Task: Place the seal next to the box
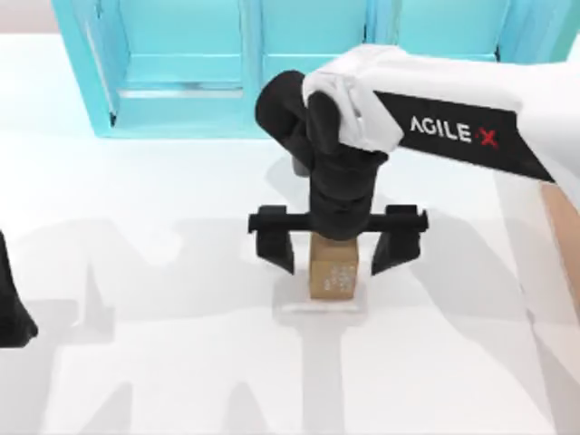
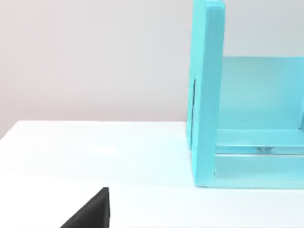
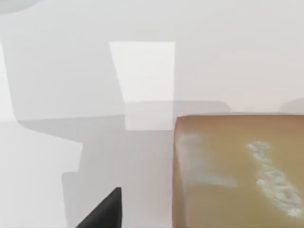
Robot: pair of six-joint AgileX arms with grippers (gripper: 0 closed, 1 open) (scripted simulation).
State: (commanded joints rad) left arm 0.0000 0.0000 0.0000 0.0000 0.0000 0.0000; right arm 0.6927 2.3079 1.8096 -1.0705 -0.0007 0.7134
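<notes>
The seal (image 1: 333, 269), a small tan-brown block, stands upright on the white table near the middle. My right gripper (image 1: 335, 246) hangs over it, open, with one black finger (image 1: 275, 240) on each side and a gap to the block on both. The right wrist view shows the seal (image 3: 237, 171) close up with its whitish mottled mark, and one black fingertip (image 3: 102, 211) apart from it. A salmon-orange sliver of the box (image 1: 567, 245) shows at the table's right edge. My left gripper (image 1: 11, 313) is parked at the left edge.
A turquoise shelf unit (image 1: 181, 63) runs along the back of the table, behind the right arm; its side wall (image 2: 206, 95) appears in the left wrist view. White tabletop (image 1: 163, 381) stretches out in front of and to the left of the seal.
</notes>
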